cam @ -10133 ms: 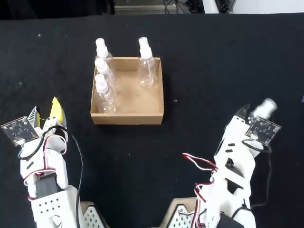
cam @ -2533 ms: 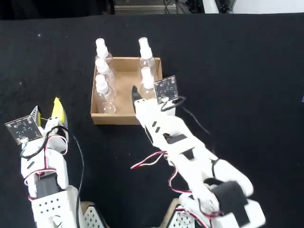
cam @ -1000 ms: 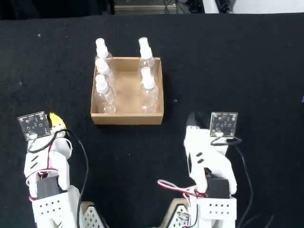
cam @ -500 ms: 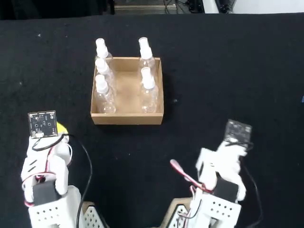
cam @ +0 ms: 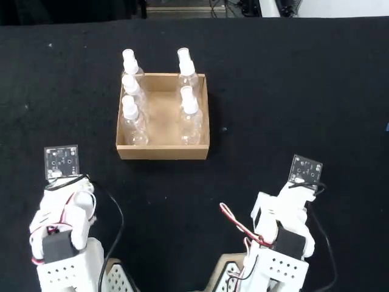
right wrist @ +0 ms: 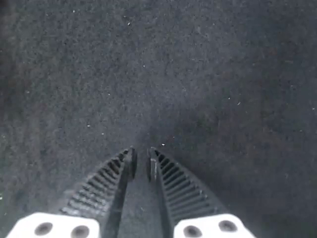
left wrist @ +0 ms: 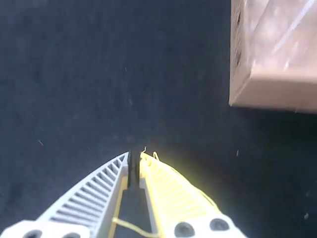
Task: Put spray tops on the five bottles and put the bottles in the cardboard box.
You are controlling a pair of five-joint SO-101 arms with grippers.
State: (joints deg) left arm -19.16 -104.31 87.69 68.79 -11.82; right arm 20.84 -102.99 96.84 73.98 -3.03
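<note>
The black tabletop (cam: 292, 91) carries a shallow brown cardboard box (cam: 163, 152) at eleven o'clock from centre. In it five clear plastic bottles with white spray tops (cam: 189, 118) stand upright. They look light, slick and squeezable, so the neck seems the surest hold. The left end effector (left wrist: 133, 161), at seven o'clock, is pressed together and empty. The right end effector (right wrist: 140, 163), at five o'clock, is all but closed on nothing.
</note>
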